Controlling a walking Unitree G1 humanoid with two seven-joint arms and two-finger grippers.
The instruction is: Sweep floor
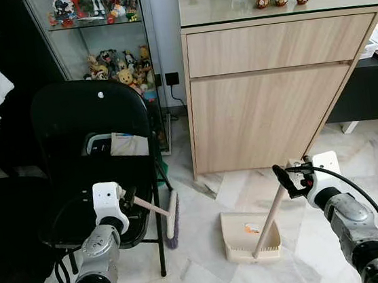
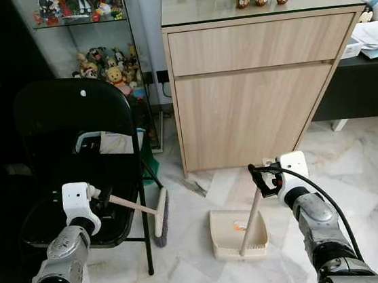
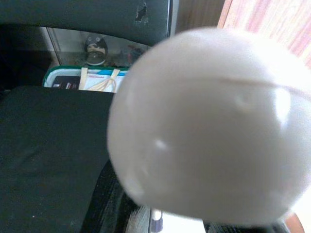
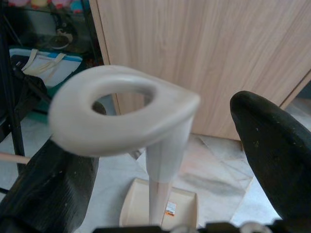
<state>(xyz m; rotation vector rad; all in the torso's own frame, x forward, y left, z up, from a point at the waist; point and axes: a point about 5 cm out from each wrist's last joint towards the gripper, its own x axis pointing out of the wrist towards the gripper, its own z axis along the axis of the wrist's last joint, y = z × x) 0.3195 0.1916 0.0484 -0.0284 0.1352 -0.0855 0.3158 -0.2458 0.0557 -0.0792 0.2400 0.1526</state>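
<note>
Lower left, the left gripper grips the brush; lower right, the right gripper is open around the dustpan handle on the floor.

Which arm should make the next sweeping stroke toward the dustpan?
Left, likely. The left gripper holds the broom, whose head rests on the floor beside the dustpan. The right gripper is open around the dustpan's handle.

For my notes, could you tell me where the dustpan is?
The dustpan sits on the floor before the cabinet, right of the broom.
</note>
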